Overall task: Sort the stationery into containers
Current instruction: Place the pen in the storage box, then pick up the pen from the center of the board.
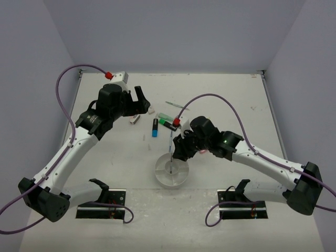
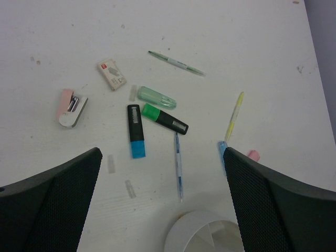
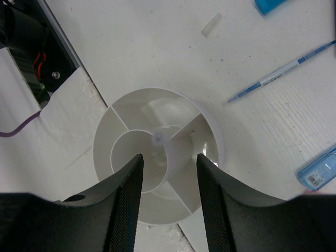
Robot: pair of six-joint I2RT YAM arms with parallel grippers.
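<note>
Right wrist view looks straight down on the round white dish, with the right gripper poised over its centre cup and wedge compartments. Its fingers are partly open, with nothing between them. The top view shows a thin grey pen as a near-upright sliver standing free in the dish's centre cup. I judge the placing step for that pen to be done, with its lower end inside the dish, near the middle. The next move calls for leaving the pen as it stands and taking the right gripper on to another item. The left gripper hangs over the table with its fingers spread wide and nothing between them. Below it lies unsorted stationery: a blue pen just beyond the dish rim, a yellow pen to the right, and a green-and-black highlighter beside a black highlighter with a blue end. Most of the sorting looks undone, and the blue pen seems the easiest next pick for the left arm.
</note>
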